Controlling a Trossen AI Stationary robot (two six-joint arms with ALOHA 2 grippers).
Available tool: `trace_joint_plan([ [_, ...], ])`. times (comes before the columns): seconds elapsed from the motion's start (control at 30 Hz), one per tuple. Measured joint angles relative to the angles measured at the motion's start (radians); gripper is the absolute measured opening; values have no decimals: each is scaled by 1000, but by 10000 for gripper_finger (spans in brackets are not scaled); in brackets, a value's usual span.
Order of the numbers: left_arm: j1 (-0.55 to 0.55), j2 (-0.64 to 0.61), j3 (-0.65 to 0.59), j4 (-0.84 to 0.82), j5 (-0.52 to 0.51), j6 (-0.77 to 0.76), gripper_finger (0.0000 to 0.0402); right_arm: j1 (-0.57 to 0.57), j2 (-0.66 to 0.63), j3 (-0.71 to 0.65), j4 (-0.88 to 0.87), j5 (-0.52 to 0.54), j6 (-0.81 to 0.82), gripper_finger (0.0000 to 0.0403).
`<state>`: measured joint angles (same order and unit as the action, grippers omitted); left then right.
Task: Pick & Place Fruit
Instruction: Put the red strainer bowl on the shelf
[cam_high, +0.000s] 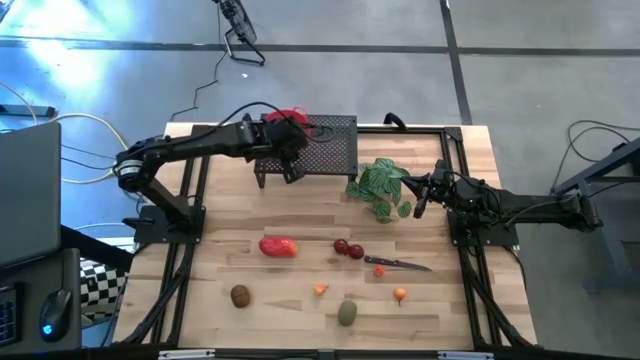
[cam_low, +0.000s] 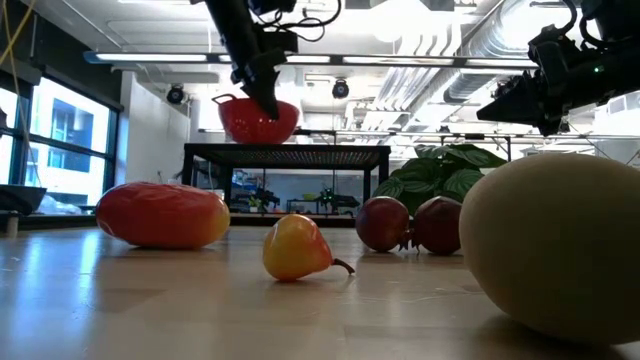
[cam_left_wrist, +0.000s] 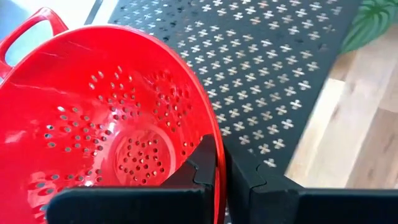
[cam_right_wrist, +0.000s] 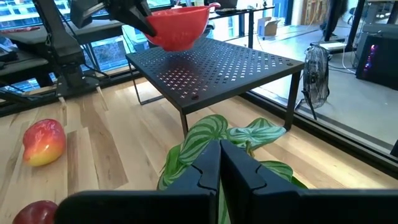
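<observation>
A red colander (cam_left_wrist: 93, 124) sits at the far left of the black perforated stand (cam_high: 325, 145), and my left gripper (cam_left_wrist: 219, 163) is shut on its rim. The fruit lies on the wooden table nearer the front: a red oblong piece (cam_high: 278, 246), two dark-red round ones (cam_high: 348, 248), a brown oval (cam_high: 240, 295), an olive-green oval (cam_high: 347, 313) and two tiny orange ones (cam_high: 320, 290) (cam_high: 400, 295). My right gripper (cam_right_wrist: 219, 168) waits shut at the table's right, just right of the leafy plant (cam_high: 382, 188). My left gripper pinches the colander's rim (cam_left_wrist: 216, 140), on the side away from its handle. One finger is inside the bowl and one outside. The fingers slant down from the table's left. The colander stays upright at the stand's top; whether its base rests there I cannot tell.
A black-handled knife (cam_high: 398, 264) lies on the table right of the dark-red pieces. The green plant stands between the stand and my right arm. Black frame rails run along the table's left and right sides.
</observation>
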<state>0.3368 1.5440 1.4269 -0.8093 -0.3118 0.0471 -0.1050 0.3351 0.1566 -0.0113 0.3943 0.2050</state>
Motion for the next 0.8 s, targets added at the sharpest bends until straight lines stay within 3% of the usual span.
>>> trace_joint_plan([
  [0.8, 82, 50, 1, 66, 68, 41, 8, 0, 0, 0, 1, 0, -9, 3],
])
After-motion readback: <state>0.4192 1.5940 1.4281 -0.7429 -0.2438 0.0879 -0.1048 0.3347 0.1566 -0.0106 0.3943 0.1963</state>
